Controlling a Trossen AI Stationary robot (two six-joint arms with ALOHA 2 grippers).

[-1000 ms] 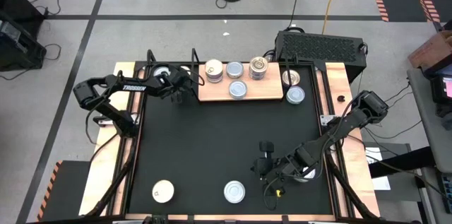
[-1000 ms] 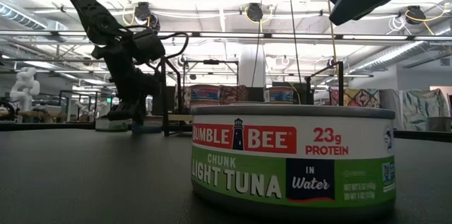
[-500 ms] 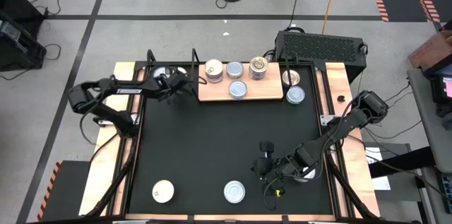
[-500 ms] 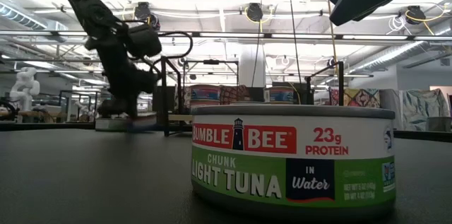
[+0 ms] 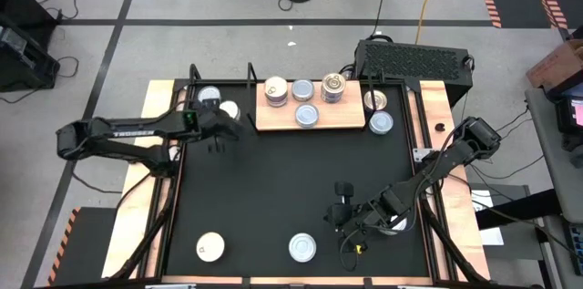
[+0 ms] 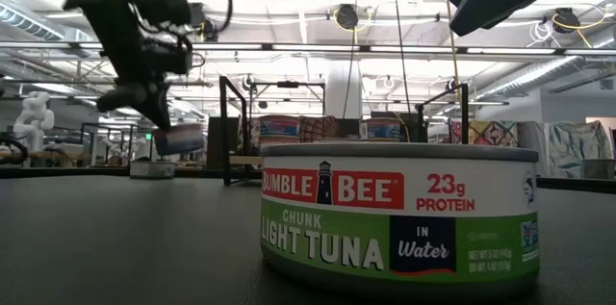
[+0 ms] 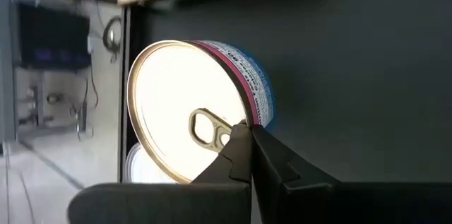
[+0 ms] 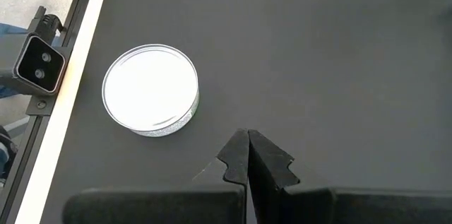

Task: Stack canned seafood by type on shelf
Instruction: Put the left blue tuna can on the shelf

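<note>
Cream-topped tin [image 7: 191,121] aloft in left tool [image 5: 221,125].

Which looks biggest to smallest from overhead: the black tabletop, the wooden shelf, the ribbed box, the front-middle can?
1. black tabletop
2. wooden shelf and ribbed box: they look about alike, so not ranked
3. front-middle can

Glossy metal tin [image 7: 185,111], matt black tabletop [image 5: 291,189], light wooden shelf [image 5: 314,125].
</note>
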